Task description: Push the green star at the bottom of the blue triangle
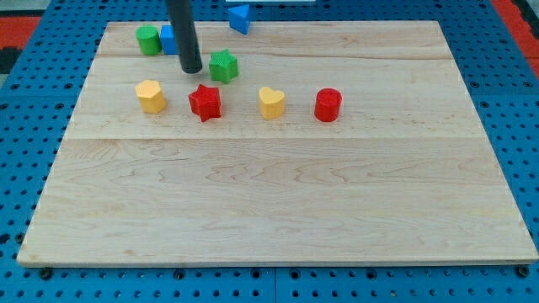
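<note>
My tip (pixel 191 69) rests on the wooden bench (pixel 278 194) near the view's top left, just left of the green star (pixel 223 66), with a small gap between them. I carry no claw, only this rod, so nothing is held. The blue triangle (pixel 240 18) sits at the bench's top edge, above and slightly right of the star. Behind my rod are a green cylinder (pixel 148 39) and a partly hidden blue block (pixel 168 39). Below lie a row: yellow hexagon (pixel 151 96), red star (pixel 205 102), yellow heart (pixel 271 103), red cylinder (pixel 328 105).
</note>
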`<act>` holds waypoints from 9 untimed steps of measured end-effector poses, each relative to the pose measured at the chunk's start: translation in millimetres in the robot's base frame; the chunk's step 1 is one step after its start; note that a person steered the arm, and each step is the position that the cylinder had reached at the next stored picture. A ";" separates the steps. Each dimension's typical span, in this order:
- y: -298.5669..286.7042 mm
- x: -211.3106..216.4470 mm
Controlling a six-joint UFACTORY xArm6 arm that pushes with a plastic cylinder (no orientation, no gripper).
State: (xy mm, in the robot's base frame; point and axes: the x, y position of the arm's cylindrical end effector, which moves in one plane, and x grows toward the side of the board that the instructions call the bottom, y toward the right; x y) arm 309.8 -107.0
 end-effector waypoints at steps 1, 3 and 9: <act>35.7 11.4; 98.8 -4.6; 96.9 -30.9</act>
